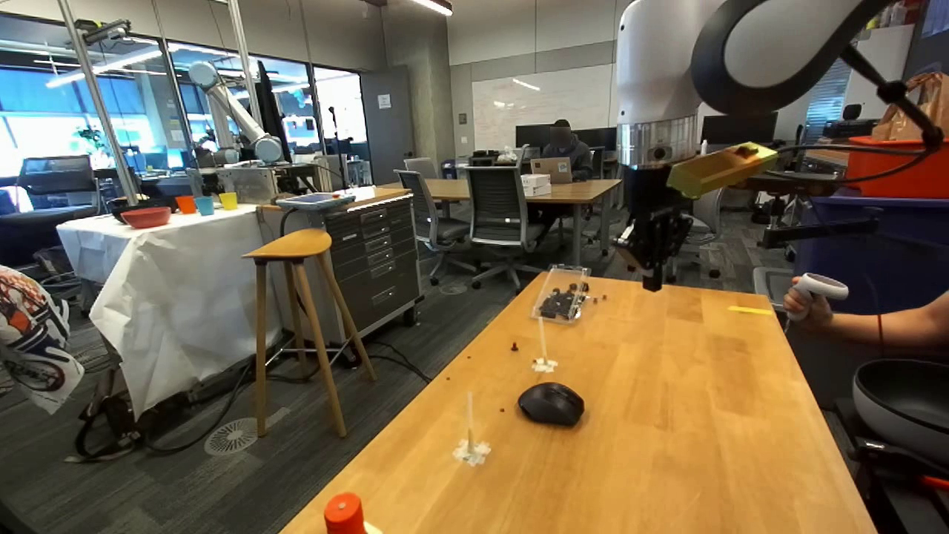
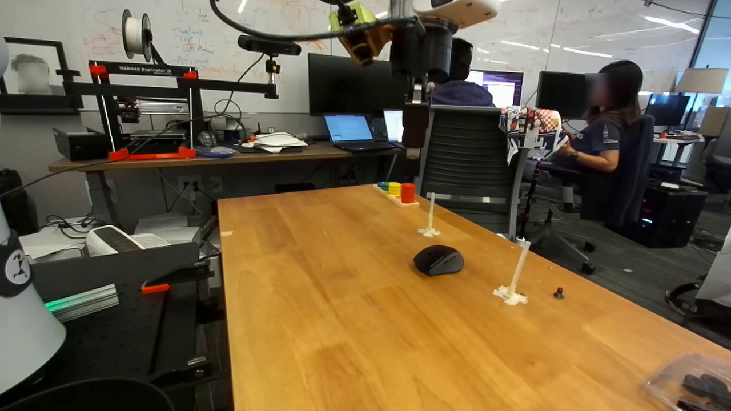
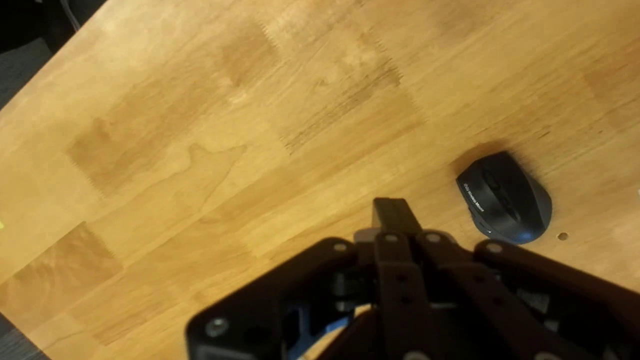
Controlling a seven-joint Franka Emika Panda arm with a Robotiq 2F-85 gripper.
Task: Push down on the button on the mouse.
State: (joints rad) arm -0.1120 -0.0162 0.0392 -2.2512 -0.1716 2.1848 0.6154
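In wrist view, found desk [image 3: 210, 165] edges at 8 and 10 o'clock, open room inward, wireless mouse [image 3: 505, 200] at 3 o'clock. Observed hand [image 3: 397, 216] clenched, pointing downward above desk.

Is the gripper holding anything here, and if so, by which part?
Nothing is held: in the wrist view the gripper has its jaws closed with nothing visible between them, and the mouse lies apart from it on the table.
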